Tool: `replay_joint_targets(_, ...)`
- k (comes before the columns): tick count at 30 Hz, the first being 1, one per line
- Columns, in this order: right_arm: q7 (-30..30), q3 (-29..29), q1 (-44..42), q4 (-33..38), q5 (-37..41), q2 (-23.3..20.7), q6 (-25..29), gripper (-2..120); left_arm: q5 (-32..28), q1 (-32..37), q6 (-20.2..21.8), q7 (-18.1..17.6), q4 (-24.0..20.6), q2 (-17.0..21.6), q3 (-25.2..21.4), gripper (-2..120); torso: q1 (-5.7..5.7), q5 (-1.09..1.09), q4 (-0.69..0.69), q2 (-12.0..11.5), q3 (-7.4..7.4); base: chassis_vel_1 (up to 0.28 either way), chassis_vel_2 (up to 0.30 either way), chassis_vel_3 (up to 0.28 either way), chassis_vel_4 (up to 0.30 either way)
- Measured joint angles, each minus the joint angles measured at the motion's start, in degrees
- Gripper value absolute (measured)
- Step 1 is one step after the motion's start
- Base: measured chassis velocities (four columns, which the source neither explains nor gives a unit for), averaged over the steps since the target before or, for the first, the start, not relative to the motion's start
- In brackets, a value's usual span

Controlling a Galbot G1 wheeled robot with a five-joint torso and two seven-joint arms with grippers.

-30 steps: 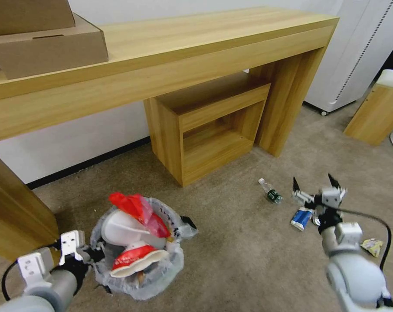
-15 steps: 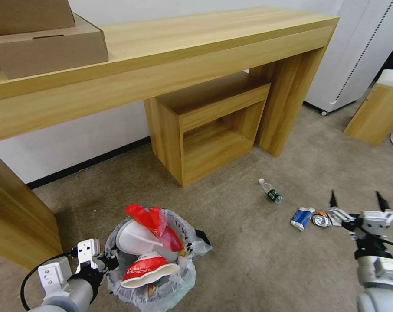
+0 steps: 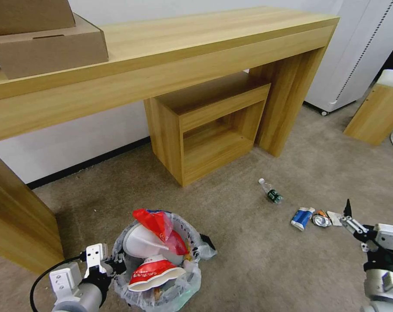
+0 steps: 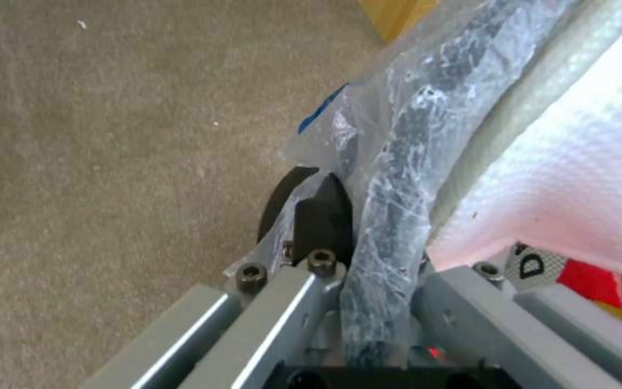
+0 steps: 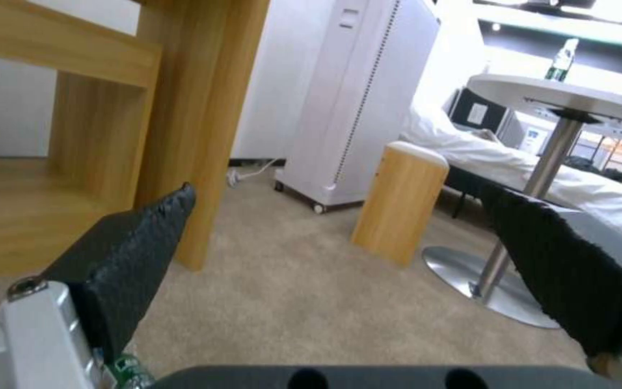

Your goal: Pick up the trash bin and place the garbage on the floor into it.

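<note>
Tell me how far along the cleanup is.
Partly done. The trash bin already holds a slipper, red wrapper and cup. The left gripper grips its rim. The right gripper hangs open, empty. Left on the carpet: the bottle, blue-white packet and crushed can.

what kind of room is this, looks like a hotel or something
Probably a hotel-style bedroom or a mock-up of one: carpeted floor, a long wooden desk against the wall, and a bed with white sheets beside a round pedestal table.
</note>
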Motion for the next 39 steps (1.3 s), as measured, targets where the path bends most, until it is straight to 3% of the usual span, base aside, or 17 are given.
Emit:
replay_joint_targets(8, 0.69, 1.92, -0.54, -1.55, -1.62, 4.61, 3.39, 100, 6.17, 0.11, -0.04, 2.87, 1.21, -3.16, 3.16, 0, 0.00, 0.00, 0.00, -0.01, 0.00, 0.000, 0.000, 0.000, 0.000)
replay_joint_targets(14, 0.70, 0.97, -1.44, -2.85, -4.13, 6.18, 6.04, 100, 7.02, -0.27, -0.88, 3.17, 1.73, -3.46, 3.76, 0, 0.00, -0.01, 0.00, -0.01, 0.00, -0.039, -0.047, -0.039, -0.042)
replay_joint_targets(39, 3.21, -0.64, -2.73, -4.24, -7.51, 7.82, 9.10, 100, 11.50, 1.70, -2.73, 3.63, 1.60, -5.73, 6.80, 0, 0.01, 0.00, -0.02, -0.01, 0.00, -0.080, -0.080, -0.079, -0.076)
